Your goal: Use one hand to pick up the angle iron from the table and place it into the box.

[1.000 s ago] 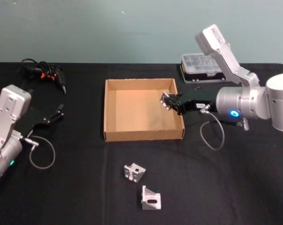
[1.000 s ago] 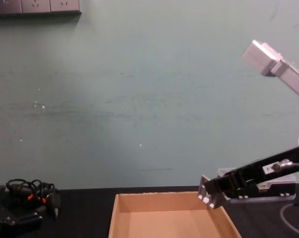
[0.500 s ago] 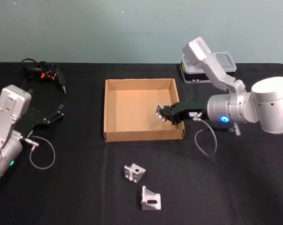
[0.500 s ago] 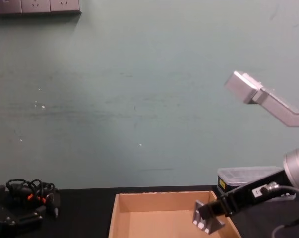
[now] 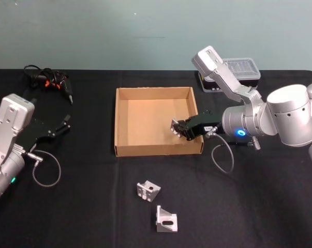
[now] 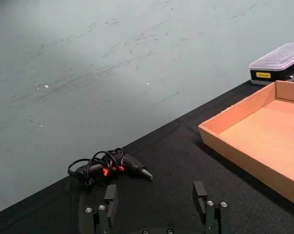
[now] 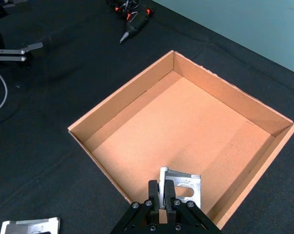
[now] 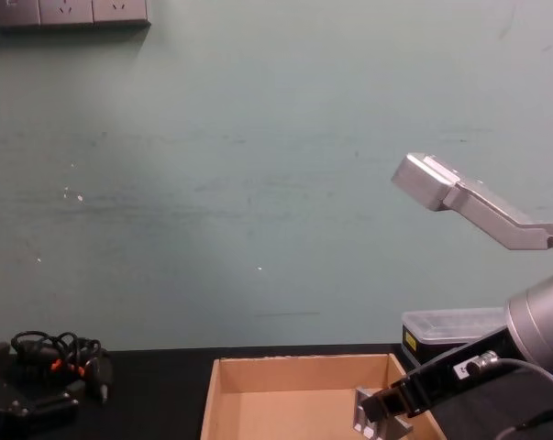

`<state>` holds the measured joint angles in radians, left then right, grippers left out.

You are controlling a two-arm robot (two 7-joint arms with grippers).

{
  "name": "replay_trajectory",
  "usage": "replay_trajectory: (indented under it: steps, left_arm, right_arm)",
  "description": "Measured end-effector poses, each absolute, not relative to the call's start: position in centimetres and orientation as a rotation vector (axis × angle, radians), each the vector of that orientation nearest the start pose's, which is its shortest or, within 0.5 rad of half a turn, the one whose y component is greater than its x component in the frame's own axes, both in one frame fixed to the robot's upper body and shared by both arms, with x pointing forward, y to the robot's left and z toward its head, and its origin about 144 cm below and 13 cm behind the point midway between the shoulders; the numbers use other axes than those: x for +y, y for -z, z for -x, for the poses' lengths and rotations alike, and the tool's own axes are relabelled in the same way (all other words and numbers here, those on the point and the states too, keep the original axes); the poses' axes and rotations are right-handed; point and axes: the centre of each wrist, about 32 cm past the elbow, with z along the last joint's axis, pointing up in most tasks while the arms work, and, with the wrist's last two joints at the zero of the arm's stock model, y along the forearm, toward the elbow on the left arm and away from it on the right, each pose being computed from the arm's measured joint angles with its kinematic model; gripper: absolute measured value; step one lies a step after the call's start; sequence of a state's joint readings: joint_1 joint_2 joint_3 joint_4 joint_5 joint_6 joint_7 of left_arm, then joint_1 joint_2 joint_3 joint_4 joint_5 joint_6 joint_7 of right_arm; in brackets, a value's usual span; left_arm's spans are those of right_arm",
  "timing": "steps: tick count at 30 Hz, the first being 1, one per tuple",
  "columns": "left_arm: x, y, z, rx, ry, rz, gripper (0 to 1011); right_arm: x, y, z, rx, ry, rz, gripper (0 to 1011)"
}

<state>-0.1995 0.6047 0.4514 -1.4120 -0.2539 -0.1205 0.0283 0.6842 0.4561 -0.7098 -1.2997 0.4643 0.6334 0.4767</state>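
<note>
right gripper (image 5: pixel 179 127) reaches in from the robot's right, over the near right corner of the box (image 5: pixel 116 121). its fingers are pinched together on the angle iron (image 5: pixel 175 126), gripping one flange. the rest of the piece sticks out past the fingertips toward the box's middle.

right wrist view: angle iron (image 7: pixel 183 187) sits just ahead of the gripper (image 7: pixel 162 194), inside the box outline, close to the corner where two walls (image 7: pixel 122 107) meet. cannot tell whether it touches the cardboard floor.

chest view: angle iron (image 8: pixel 367 416) low between the box walls (image 8: pixel 294 374), gripper (image 8: pixel 384 407) right behind it.

second angle iron (image 5: pixel 148 189) and third angle iron (image 5: pixel 166 219) lie on the desk (image 5: pixel 93 206) in front of the box, near each other but apart, well clear of either gripper.

left gripper (image 5: pixel 67 124) is parked low at the robot's left, fingers spread, holding nothing. left wrist view: both fingers (image 6: pixel 110 193) wide apart above the desk, cable bundle with a black tool (image 6: pixel 110 167) beyond them, box (image 6: pixel 244 156) off to one side.

clear-lidded plastic case (image 5: pixel 231 73) stands behind the box's far right corner.
</note>
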Motion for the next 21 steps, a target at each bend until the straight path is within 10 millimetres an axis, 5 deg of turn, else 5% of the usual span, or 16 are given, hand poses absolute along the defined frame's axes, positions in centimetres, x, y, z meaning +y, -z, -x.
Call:
replay_trajectory:
  steps: [7,21]
  left_arm:
    - [31.0,-114.0,-48.9,-0.285,-1.248,-0.304,1011]
    - [31.0,-114.0,-48.9,-0.285,-1.248,-0.304,1011]
  right_arm:
    - [-21.4,-124.8,-59.0,0.225,0.711,0.606,125]
    - [-22.1,-125.7,-57.7,0.183,0.750,0.548,569]
